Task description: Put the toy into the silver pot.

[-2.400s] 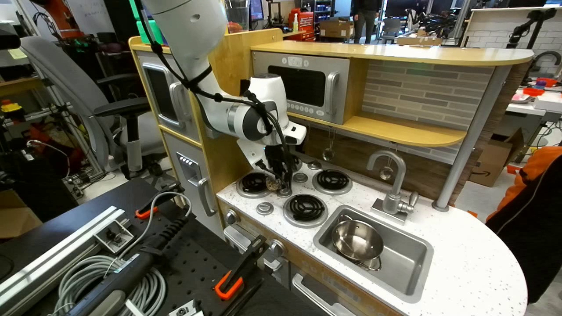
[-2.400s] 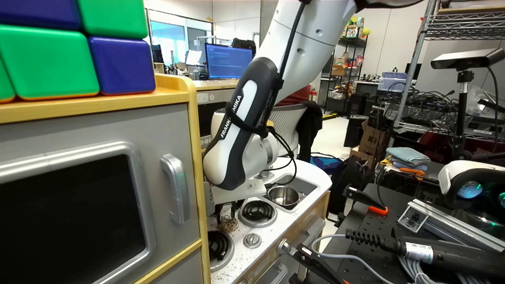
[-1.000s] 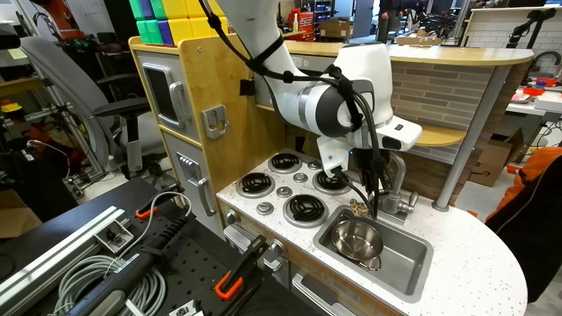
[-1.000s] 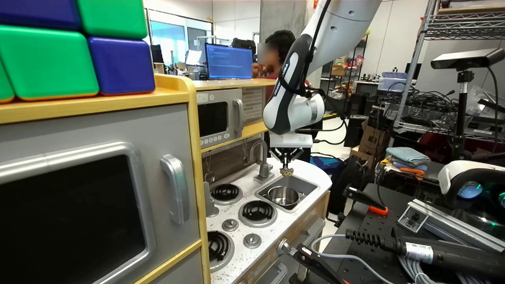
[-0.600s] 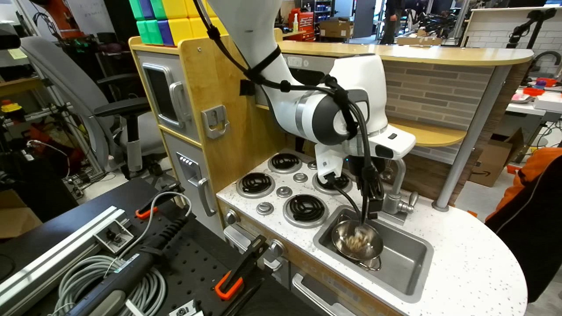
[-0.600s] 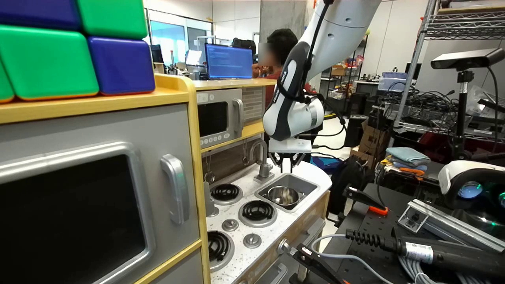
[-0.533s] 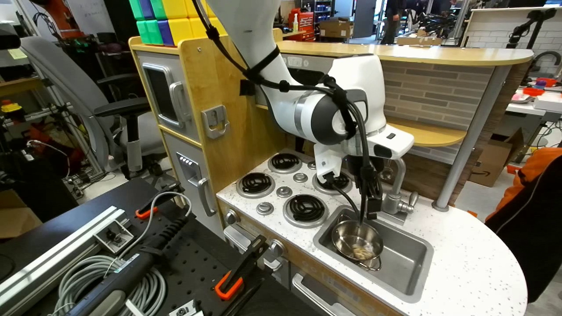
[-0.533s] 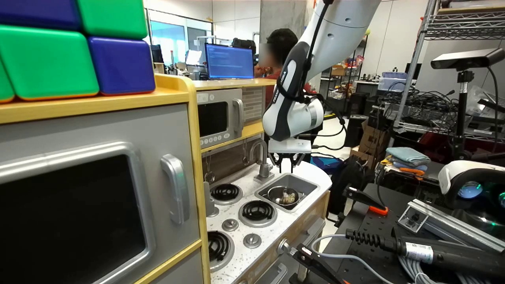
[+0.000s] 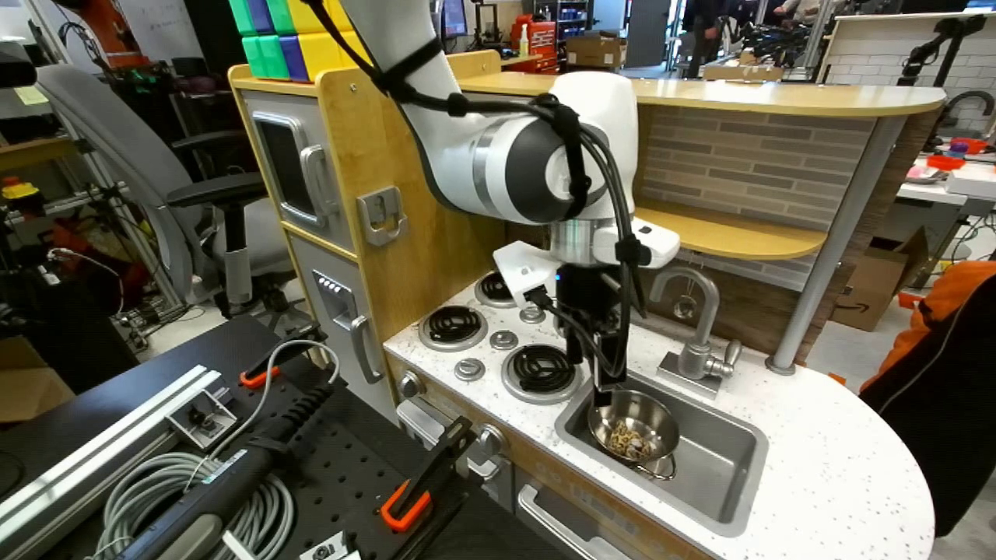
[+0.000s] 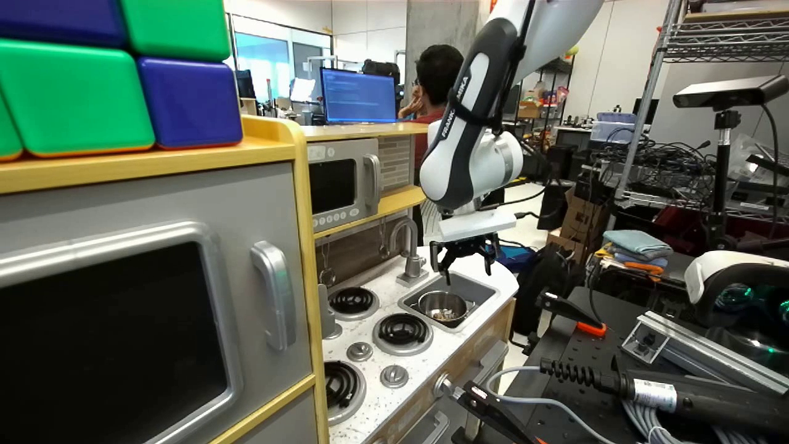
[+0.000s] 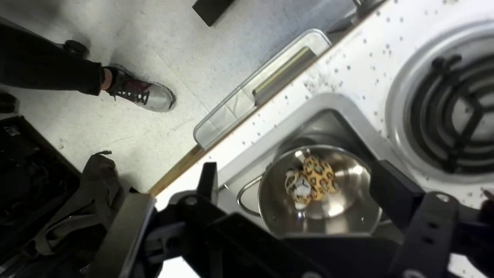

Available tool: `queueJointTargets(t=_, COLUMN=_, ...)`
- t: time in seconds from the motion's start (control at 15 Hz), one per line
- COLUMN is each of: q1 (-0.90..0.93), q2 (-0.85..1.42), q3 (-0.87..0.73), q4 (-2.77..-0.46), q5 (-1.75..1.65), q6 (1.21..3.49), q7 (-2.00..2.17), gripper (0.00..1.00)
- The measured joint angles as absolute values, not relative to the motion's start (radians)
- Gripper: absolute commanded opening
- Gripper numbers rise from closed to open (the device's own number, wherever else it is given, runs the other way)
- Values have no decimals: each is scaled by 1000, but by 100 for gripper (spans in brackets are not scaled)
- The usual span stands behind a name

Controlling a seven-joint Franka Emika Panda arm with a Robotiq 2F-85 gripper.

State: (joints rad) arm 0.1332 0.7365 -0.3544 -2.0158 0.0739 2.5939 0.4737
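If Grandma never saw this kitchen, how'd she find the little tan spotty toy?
Find the grey rectangular sink basin in the white speckled counter. Inside sits a round shiny steel pot. The little tan spotty toy lies in it, with dark leopard spots, unlike the pot's plain steel.

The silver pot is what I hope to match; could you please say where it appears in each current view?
In an exterior view: silver pot, right of centre, lower half.
In an exterior view: silver pot, slightly right of centre, lower half.
In the wrist view: silver pot, right of centre, lower half, largest here.
Shared landmark: the grey sink, around the silver pot.
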Motion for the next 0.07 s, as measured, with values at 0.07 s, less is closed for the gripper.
queueJointTargets(t=0.07, q1=140, q2=694, q3=-354, q4=-2059, q5=44, q6=2564, q7=453, gripper=100)
